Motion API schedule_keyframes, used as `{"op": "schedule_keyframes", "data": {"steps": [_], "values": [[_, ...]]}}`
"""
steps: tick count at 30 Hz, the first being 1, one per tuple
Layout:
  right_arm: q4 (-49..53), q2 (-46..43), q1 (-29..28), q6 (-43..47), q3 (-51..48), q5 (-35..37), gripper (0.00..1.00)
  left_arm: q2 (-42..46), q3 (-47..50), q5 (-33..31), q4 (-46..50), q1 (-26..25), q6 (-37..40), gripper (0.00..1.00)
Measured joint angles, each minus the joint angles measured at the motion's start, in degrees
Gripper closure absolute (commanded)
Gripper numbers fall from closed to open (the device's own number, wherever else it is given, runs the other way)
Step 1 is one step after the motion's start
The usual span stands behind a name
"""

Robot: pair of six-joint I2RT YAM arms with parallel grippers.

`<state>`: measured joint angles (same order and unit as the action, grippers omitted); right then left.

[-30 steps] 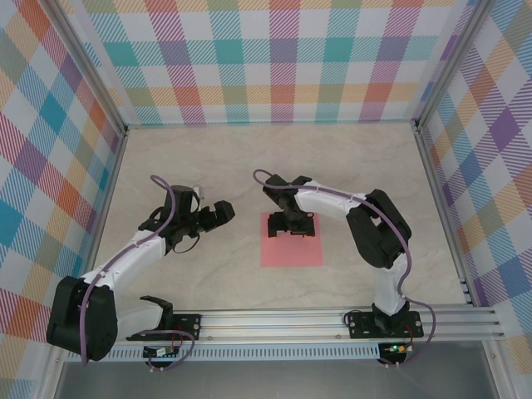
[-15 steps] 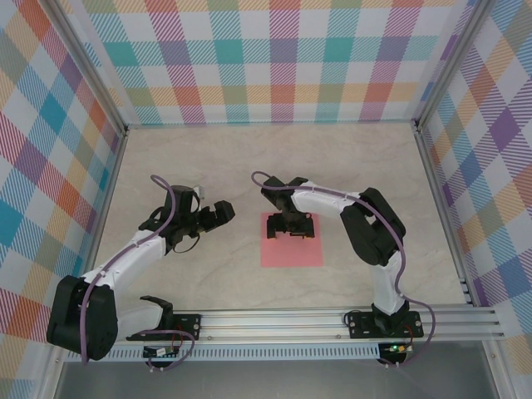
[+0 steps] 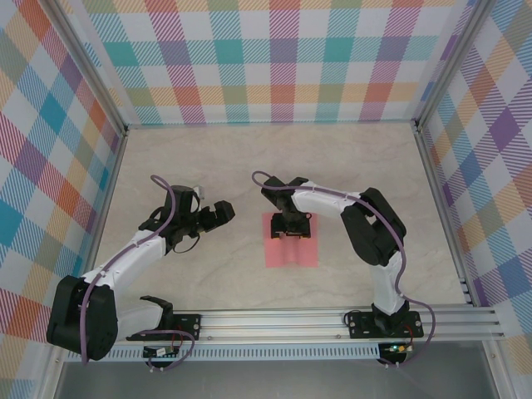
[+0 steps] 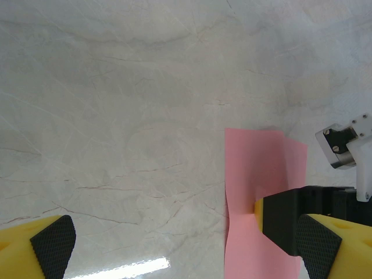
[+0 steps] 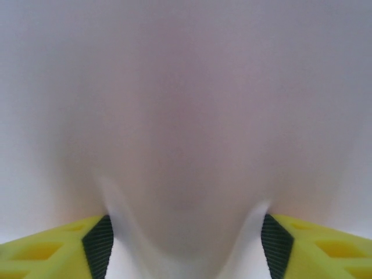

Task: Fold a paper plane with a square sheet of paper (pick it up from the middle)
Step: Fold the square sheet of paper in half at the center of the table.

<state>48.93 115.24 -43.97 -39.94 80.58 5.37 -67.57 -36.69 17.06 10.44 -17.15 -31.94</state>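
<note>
**Sheet of paper** [image 3: 291,253]: salmon-pink, lying on the surface [image 3: 208,158] about mid-way between the arms, a little nearer the right one. It is not flat. In the left wrist view the sheet of paper [image 4: 261,163] shows a kinked left edge and a raised buckle.

**Right end effector** [image 3: 291,226]: points down onto the far-to-middle part of the sheet. In its own wrist view the right end effector [image 5: 186,247] stands part-way open. The paper is humped up between the two pads [image 5: 99,247], blurred by closeness. Judgement: the hump is loose, there is no firm pinch yet, and nothing is lifted.

**Left end effector** [image 3: 218,214]: spread fully wide and empty, over bare surface just beside the sheet's left edge.

**Handling (judgement):**
- The sheet is very light, thin and limp.
- It slides readily on the smooth marbled top and gives no purchase at a flat edge.
- The place to take hold is the raised ridge in the middle.
- Too light a squeeze and the sheet slips out on the lift. Too hard, or off-centre, and it crumples.
- Stray creases stay in paper and would spoil later folds.

**Edges and room:**
- The sheet is well apart from the checked walls [image 3: 283,66] and from the rail [image 3: 332,320] at the near edge, with open surface on every side.
- The nearest obstacle is the left end effector, apart from the paper.
- A straight lift looks unobstructed.
</note>
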Motion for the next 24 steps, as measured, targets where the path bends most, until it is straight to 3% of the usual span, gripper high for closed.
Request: {"op": "schedule_keyframes", "data": {"steps": [4,12,18,24], "values": [[-0.2,-1.3,0.0,-0.2,-0.2,-0.2,0.57,0.0,0.0,0.0,0.0,0.0,0.0,0.00],[-0.5,-6.1,0.0,-0.3,-0.2,-1.1,0.71,0.0,0.0,0.0,0.1,0.0,0.0,0.00],[-2.3,-9.6,0.0,-0.4,-0.3,-4.4,0.70,0.0,0.0,0.0,0.2,0.0,0.0,0.00],[-9.3,-16.3,1.6,-2.6,-3.2,-12.2,0.66,0.0,-0.5,0.0,0.4,0.0,-0.1,0.00]]}}
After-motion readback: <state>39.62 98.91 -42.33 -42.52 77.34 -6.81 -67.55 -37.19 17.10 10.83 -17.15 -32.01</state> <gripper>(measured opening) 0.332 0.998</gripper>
